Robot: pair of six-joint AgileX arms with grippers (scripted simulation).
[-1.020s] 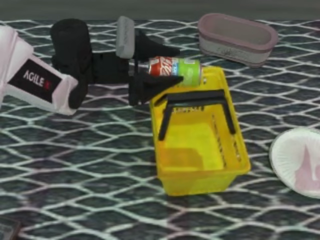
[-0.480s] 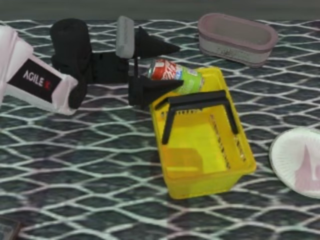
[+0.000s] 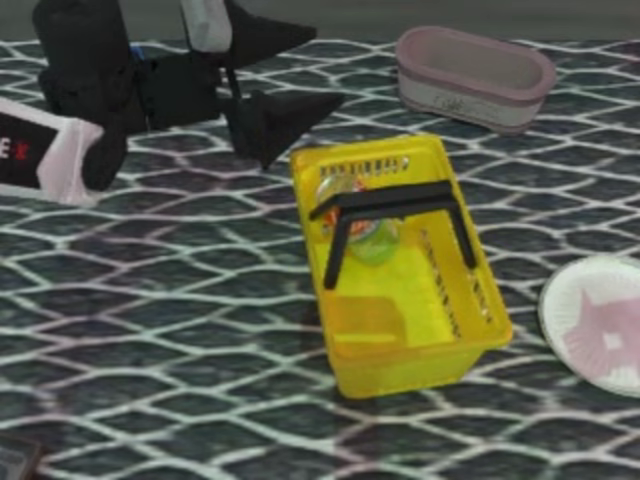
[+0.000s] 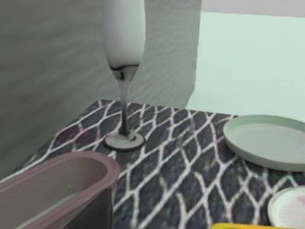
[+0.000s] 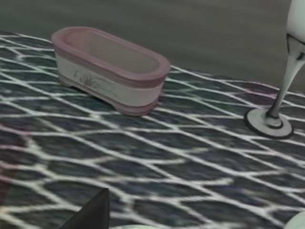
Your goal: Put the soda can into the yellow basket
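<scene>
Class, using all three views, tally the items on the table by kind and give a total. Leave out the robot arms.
Can: 1
Basket: 1
Tub: 1
Wine glass: 1
Plates: 2, one patterned and one plain
Dark item at the corner: 1
Total: 7

We're seeing glossy plastic on the yellow basket (image 3: 470,300) w/ matt black handles (image 3: 385,205); soda can (image 3: 365,225) looking shiny metal; wine glass (image 4: 124,71) smooth, frosted; tablecloth (image 3: 150,330) looking like matt patterned cloth.
</scene>
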